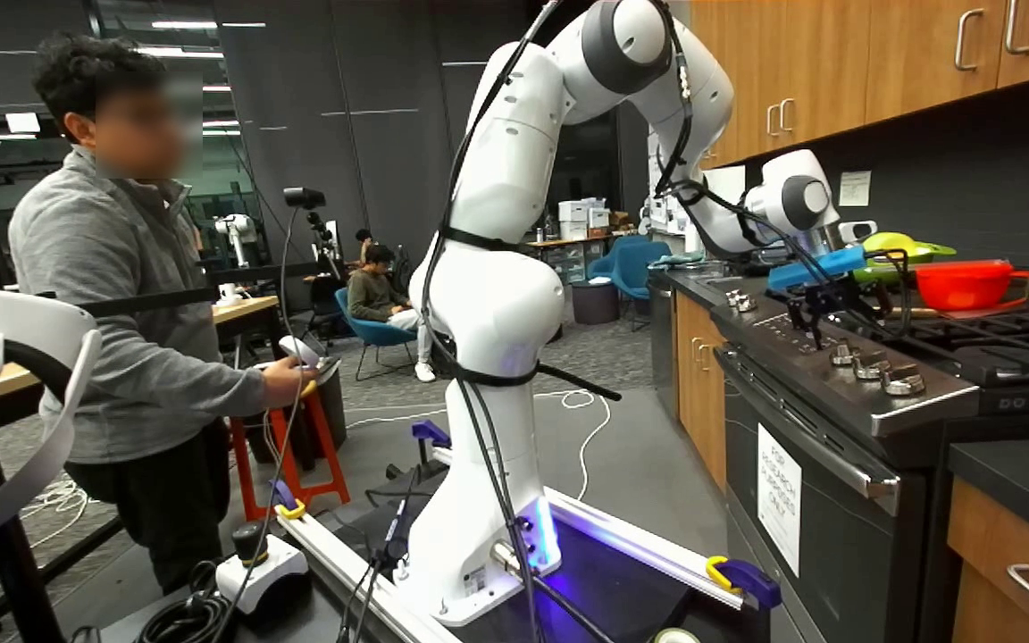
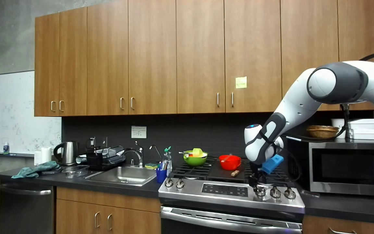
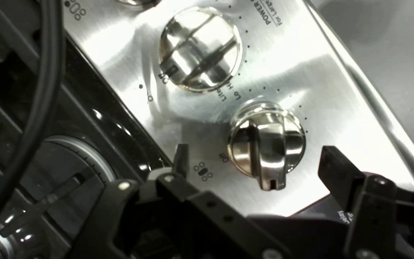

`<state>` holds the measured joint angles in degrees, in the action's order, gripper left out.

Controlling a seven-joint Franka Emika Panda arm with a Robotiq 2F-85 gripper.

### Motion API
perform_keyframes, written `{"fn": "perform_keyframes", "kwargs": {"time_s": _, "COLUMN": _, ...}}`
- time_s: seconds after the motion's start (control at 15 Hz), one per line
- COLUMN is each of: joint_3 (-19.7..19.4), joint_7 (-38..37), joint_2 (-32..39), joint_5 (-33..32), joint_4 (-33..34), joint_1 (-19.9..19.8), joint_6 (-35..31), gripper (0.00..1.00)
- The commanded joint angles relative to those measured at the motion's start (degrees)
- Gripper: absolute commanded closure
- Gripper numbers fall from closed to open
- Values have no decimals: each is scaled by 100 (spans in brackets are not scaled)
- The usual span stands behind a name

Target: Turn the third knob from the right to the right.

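The third knob from the right is a round steel knob with a raised grip bar. It shows in the wrist view [image 3: 270,144] and in both exterior views [image 1: 843,354] [image 2: 260,191]. Its notched bar end points down in the wrist view, away from the printed Off mark [image 3: 224,157]. My gripper [image 3: 255,154] is open, one black finger on each side of the knob, with visible gaps to it. In an exterior view the gripper [image 2: 255,183] is just above and left of that knob. The neighbouring knob [image 3: 200,49] has its bar end at Off.
Another knob [image 2: 290,193] sits at the right end of the steel stove panel [image 2: 213,196]. Behind are black grates, a red bowl [image 2: 230,162] and a green bowl [image 2: 195,160]. A microwave [image 2: 352,169] stands to the right. A cable [image 3: 38,118] hangs in the wrist view.
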<state>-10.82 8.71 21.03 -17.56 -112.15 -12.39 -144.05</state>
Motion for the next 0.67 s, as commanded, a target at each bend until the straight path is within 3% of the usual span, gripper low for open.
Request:
{"fn": "perform_keyframes", "kwargs": {"time_s": 0.0, "joint_3": -21, "joint_7": 163, "joint_2": 34, "joint_5": 74, "joint_4": 80, "joint_1": -26, "joint_6": -26, "gripper": 39}}
{"fn": "perform_keyframes", "kwargs": {"time_s": 0.13, "joint_3": -14, "joint_7": 173, "joint_2": 29, "joint_5": 91, "joint_4": 71, "joint_1": -34, "joint_6": -35, "gripper": 54}}
{"fn": "perform_keyframes", "kwargs": {"time_s": 0.4, "joint_3": 24, "joint_7": 190, "joint_2": 25, "joint_5": 110, "joint_4": 54, "joint_1": -30, "joint_6": -45, "gripper": 65}}
{"fn": "perform_keyframes", "kwargs": {"time_s": 0.47, "joint_3": 26, "joint_7": 194, "joint_2": 29, "joint_5": 116, "joint_4": 52, "joint_1": -32, "joint_6": -42, "gripper": 62}}
{"fn": "perform_keyframes", "kwargs": {"time_s": 0.6, "joint_3": 26, "joint_7": 196, "joint_2": 26, "joint_5": 121, "joint_4": 40, "joint_1": -36, "joint_6": -47, "gripper": 70}}
